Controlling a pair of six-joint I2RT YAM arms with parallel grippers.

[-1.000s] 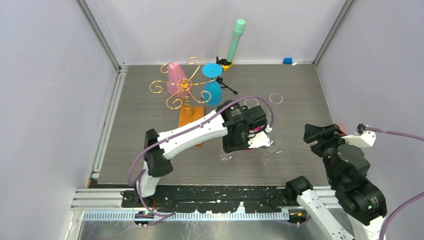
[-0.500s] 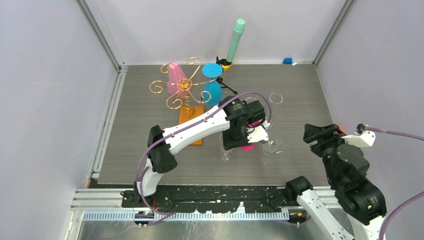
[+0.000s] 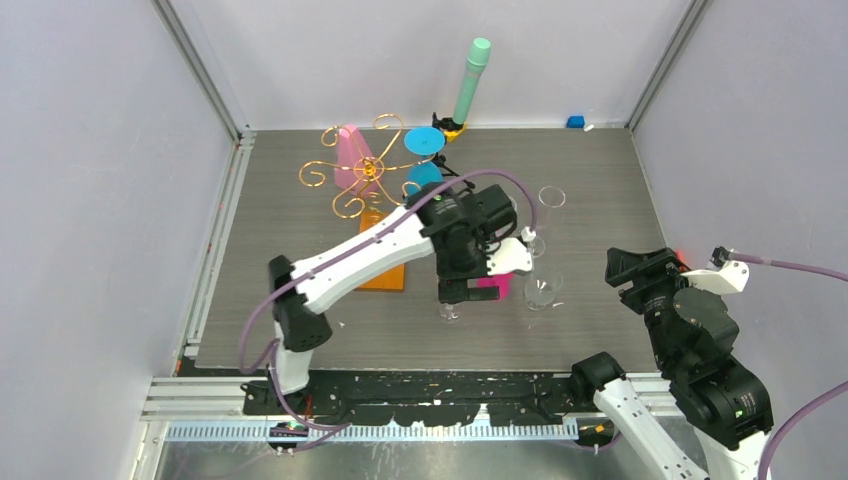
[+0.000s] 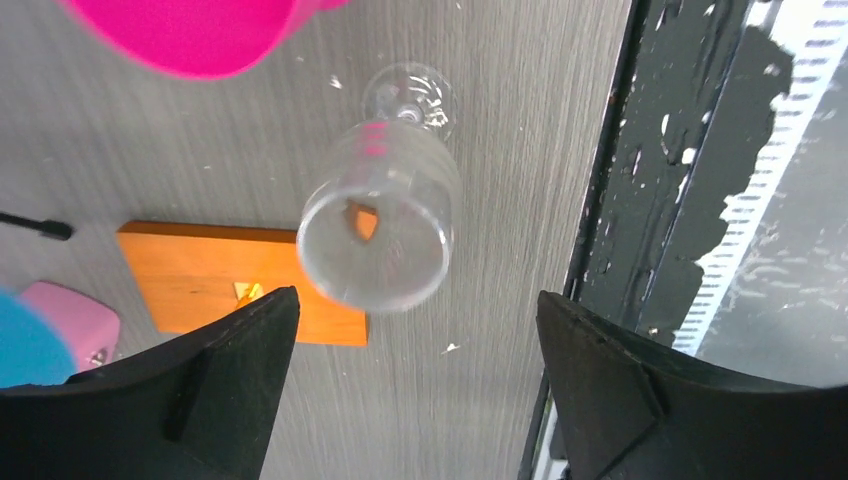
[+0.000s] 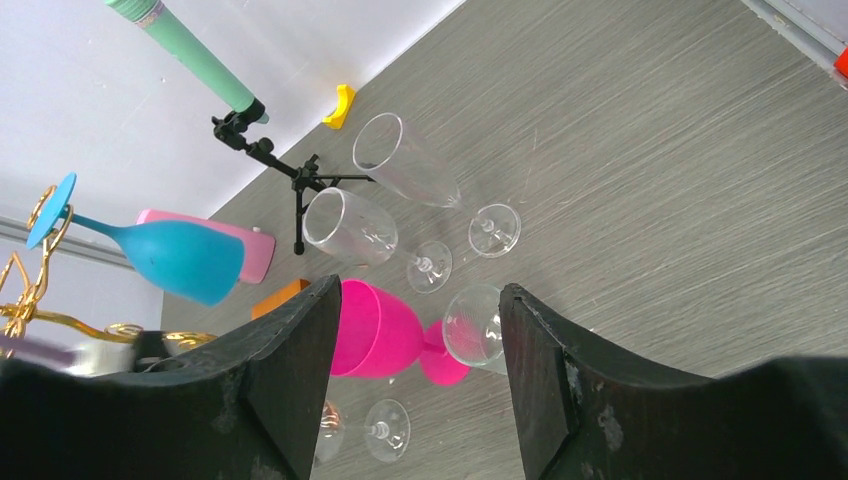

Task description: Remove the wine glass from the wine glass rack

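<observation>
Already off the wine glass rack [image 3: 362, 172], a clear wine glass [image 4: 378, 230] stood upright on the table [image 3: 600, 180] near the rack's wooden base; a blue glass [image 3: 425, 178] hung bowl-down from a scroll arm. My left gripper [image 4: 418, 298] hovered above the clear glass, jaws spread wide, touching nothing, probably to clear its rim. My right gripper [image 5: 420, 288] waited apart, jaws well open, empty.

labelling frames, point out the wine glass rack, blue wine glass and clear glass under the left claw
wine glass rack [image 4: 200, 270], left wrist view, wooden base
blue wine glass [image 5: 190, 262], right wrist view, bowl
clear glass [image 4: 385, 190], left wrist view, bowl
</observation>
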